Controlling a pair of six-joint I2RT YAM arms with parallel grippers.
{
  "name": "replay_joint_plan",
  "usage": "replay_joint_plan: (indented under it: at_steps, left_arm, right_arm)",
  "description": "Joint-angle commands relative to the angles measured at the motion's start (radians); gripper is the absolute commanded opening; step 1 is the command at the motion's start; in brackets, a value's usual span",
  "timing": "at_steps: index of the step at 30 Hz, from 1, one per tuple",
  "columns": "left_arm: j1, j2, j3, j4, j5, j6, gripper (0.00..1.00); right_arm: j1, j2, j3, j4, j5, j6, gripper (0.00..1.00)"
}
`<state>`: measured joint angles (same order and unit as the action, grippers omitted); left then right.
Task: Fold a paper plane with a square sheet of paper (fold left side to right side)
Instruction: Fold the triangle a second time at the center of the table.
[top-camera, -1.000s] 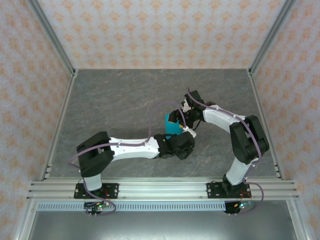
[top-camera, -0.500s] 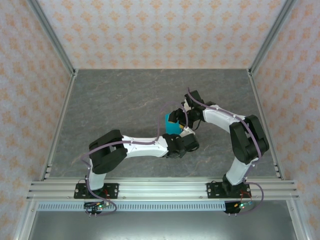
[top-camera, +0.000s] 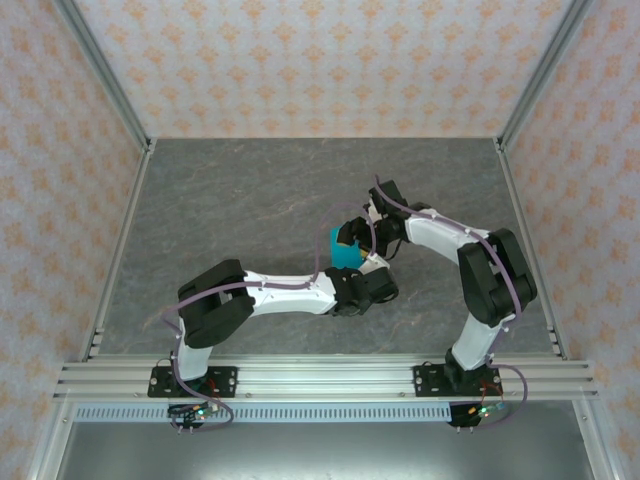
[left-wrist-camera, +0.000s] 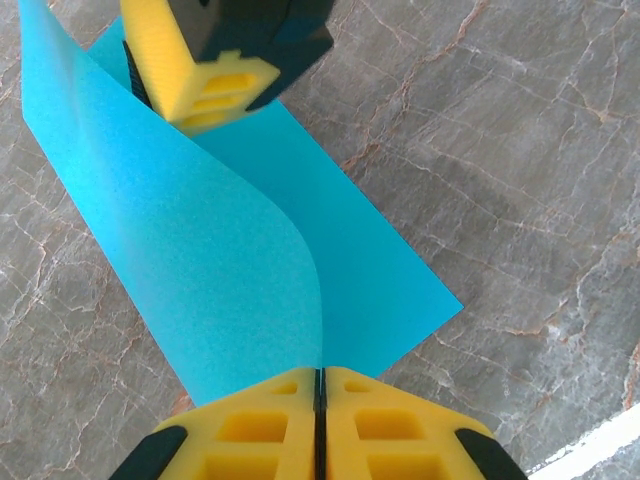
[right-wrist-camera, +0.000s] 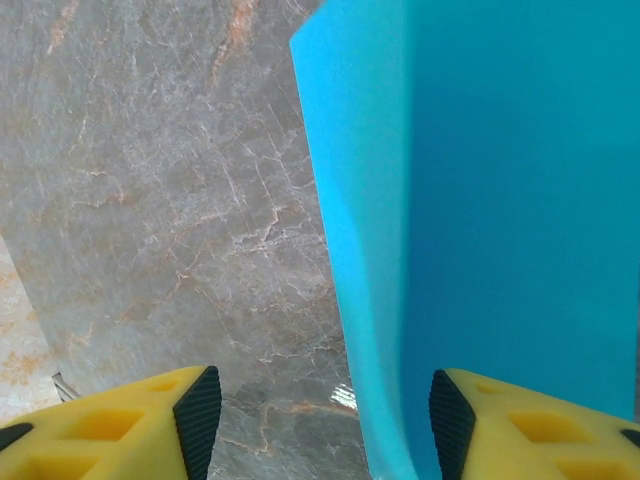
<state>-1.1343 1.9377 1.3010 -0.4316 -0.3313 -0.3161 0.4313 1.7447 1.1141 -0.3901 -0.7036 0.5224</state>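
Observation:
The square sheet of paper (top-camera: 344, 250) lies cyan-blue on the grey table between the two wrists. In the left wrist view one side of the sheet (left-wrist-camera: 200, 260) curls up and over the flat part. My left gripper (left-wrist-camera: 320, 375) is shut on the lifted edge. The right arm's yellow finger (left-wrist-camera: 205, 70) sits at the sheet's far corner. In the right wrist view my right gripper (right-wrist-camera: 315, 420) is open. The raised paper (right-wrist-camera: 500, 200) stands between its fingers, close to the right finger (right-wrist-camera: 450, 420). The paper plane as a pointed dart is out of view.
The grey marbled table (top-camera: 230, 200) is walled by patterned panels with metal posts (top-camera: 105, 75). Both arms' bases sit on the rail (top-camera: 320, 378) at the near edge. The right arm's elbow (top-camera: 500, 275) bends out to the right.
The left arm's elbow swung right and its wrist slid a little right under the paper one second ago. Since half a second ago nothing has visibly moved.

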Motion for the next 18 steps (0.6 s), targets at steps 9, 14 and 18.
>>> replay_joint_plan:
  at_steps: [9,14,18]
  left_arm:
    - [0.002,-0.069,-0.027,0.010,-0.026,-0.030,0.07]
    - [0.010,-0.084,-0.038,0.014,-0.012,-0.041,0.06]
    - [0.025,-0.102,-0.046,0.013,0.007,-0.046,0.06]
  right_arm:
    - [-0.125,-0.084,0.127,-0.055,0.033,-0.018,0.73]
    - [-0.182,-0.203,0.082,-0.065,0.092,-0.025,0.74]
    - [-0.212,-0.308,0.005,-0.077,0.137,-0.045,0.74]
